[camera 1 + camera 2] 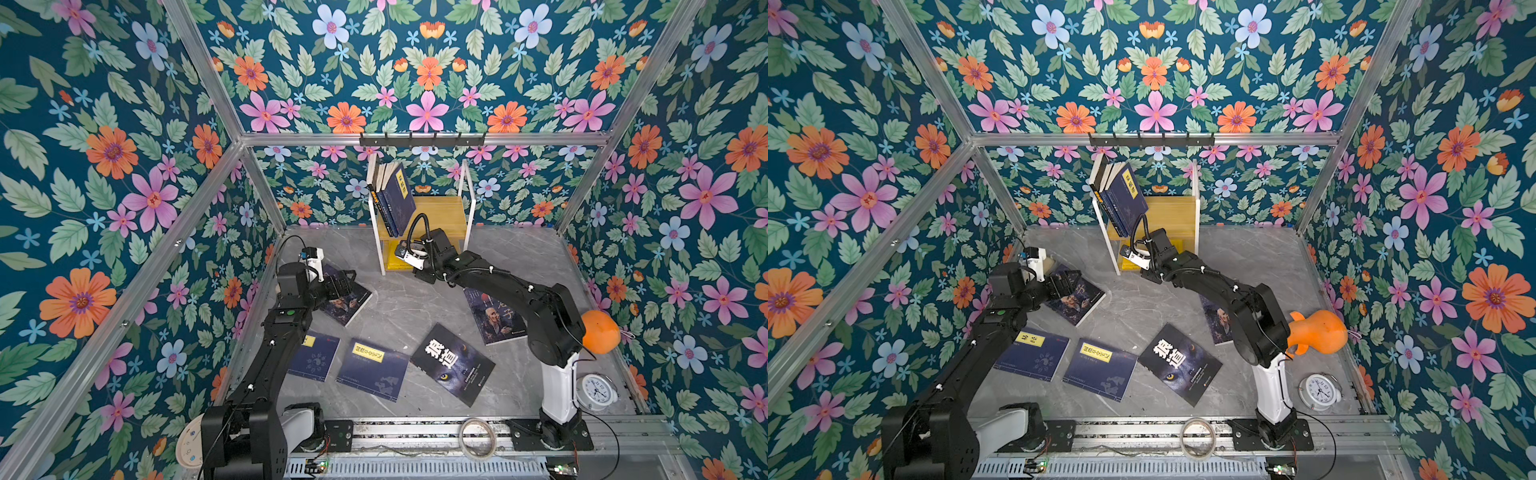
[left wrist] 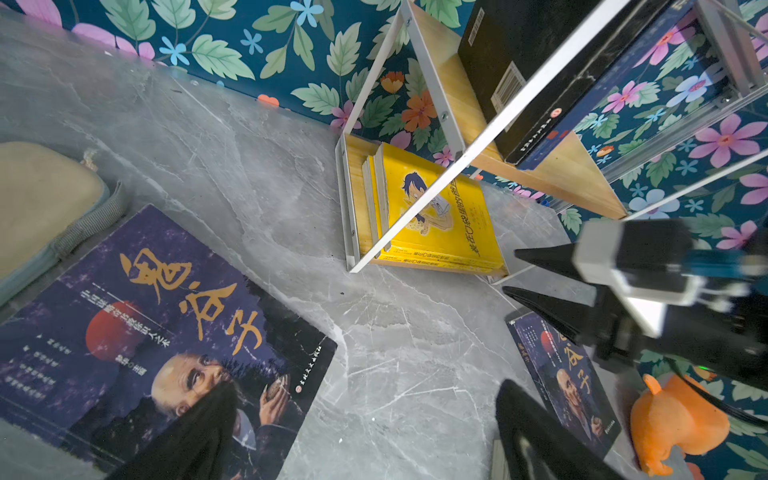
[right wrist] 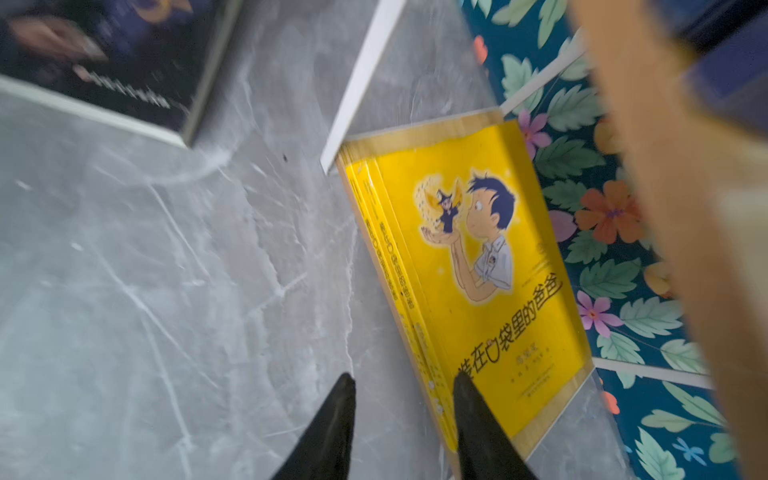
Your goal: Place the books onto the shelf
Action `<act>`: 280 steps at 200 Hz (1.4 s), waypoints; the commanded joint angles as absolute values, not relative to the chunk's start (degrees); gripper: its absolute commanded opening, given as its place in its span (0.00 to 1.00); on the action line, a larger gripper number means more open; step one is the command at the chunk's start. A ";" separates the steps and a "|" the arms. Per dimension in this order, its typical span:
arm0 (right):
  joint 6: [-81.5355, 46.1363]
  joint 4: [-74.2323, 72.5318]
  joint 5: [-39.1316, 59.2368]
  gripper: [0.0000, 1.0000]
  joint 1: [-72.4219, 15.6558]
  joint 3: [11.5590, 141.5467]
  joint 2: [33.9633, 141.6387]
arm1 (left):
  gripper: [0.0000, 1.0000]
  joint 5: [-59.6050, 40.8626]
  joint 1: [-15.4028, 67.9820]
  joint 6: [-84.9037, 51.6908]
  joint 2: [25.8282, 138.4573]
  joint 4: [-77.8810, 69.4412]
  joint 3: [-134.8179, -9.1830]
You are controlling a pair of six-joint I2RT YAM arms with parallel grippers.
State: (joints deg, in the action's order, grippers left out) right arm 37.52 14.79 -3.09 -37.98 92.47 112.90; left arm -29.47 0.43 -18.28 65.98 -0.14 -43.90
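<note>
Jaws on your right gripper (image 3: 403,376) stand parted and empty, one tip over the edge of the yellow books (image 3: 478,270) lying flat on the lower board of the shelf (image 1: 444,212). Navy books (image 1: 395,199) lean on its upper board. Left gripper (image 2: 363,388) hovers wide open, empty, over a purple book (image 2: 166,332). Other books (image 1: 372,368), four, lie flat on the surface (image 1: 395,299).

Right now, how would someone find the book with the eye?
From the white-framed shelf at the back wall, come forward to three books lying in a row. The eye book is rightmost: white characters and a yellow eye; the navy neighbours have yellow labels.
</note>
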 commanded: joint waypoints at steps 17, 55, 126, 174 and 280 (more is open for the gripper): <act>15.26 7.29 -2.28 0.48 -44.00 83.67 106.15 | 0.99 -27.57 0.71 -5.73 66.79 7.94 -49.25; -5.48 -4.32 -4.39 0.52 -48.05 74.67 103.71 | 1.00 -21.67 0.36 -7.30 66.12 10.50 -50.27; -20.77 -27.61 -3.27 0.56 -48.06 63.16 110.14 | 0.96 -21.43 -5.14 -30.50 68.70 -0.39 -38.26; -29.28 -28.06 2.38 0.56 -48.43 74.91 120.38 | 0.94 -20.29 -9.15 -34.98 71.30 -2.75 -35.46; -50.51 -28.21 -5.99 0.56 -49.04 87.57 135.15 | 0.88 -18.79 -13.96 -33.62 85.16 -2.54 -40.46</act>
